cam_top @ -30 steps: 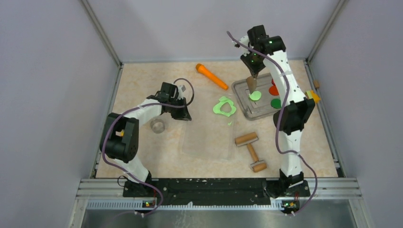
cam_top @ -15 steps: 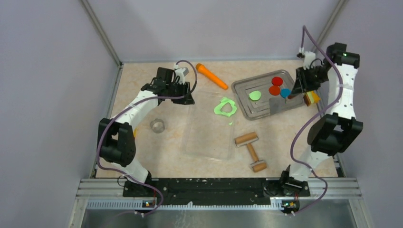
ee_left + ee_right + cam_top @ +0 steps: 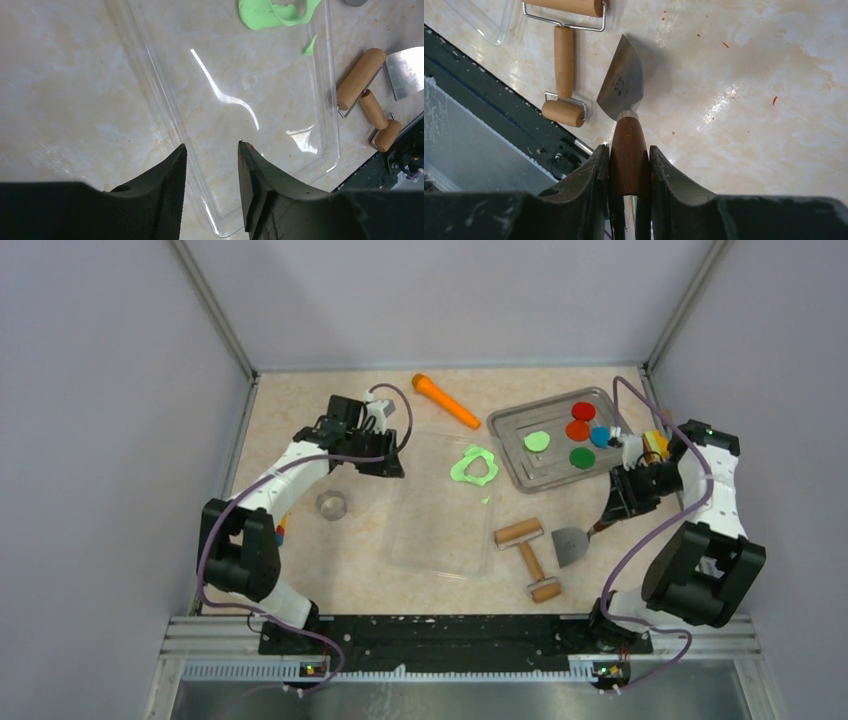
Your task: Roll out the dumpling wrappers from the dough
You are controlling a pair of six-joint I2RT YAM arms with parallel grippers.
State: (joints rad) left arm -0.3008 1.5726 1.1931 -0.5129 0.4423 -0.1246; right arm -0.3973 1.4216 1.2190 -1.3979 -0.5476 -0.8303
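The dough (image 3: 473,466), a lime-green sheet with a hole, lies at the far edge of a clear plastic tray (image 3: 440,530); the left wrist view shows the dough (image 3: 270,12) at the top. One dumpling wrapper (image 3: 537,440), a pale green disc, rests in the metal tray (image 3: 503,424). My left gripper (image 3: 390,462) is open over the clear tray's far left corner; the clear tray's rim (image 3: 165,107) runs beneath the left gripper (image 3: 212,147). My right gripper (image 3: 612,512) is shut on the wooden handle of a scraper (image 3: 623,82), its blade (image 3: 570,545) low over the table beside the roller.
Red (image 3: 583,409), orange-red (image 3: 577,430), blue (image 3: 600,436) and dark green (image 3: 581,457) discs share the metal tray. An orange pin (image 3: 445,400) lies at the back. A wooden roller (image 3: 530,558) lies front centre, a metal ring (image 3: 331,504) at left. A green scrap (image 3: 484,500) sits on the clear tray.
My right arm swung from above the metal tray to the front right, bringing the scraper down beside the roller. My left gripper rose and its jaws opened.
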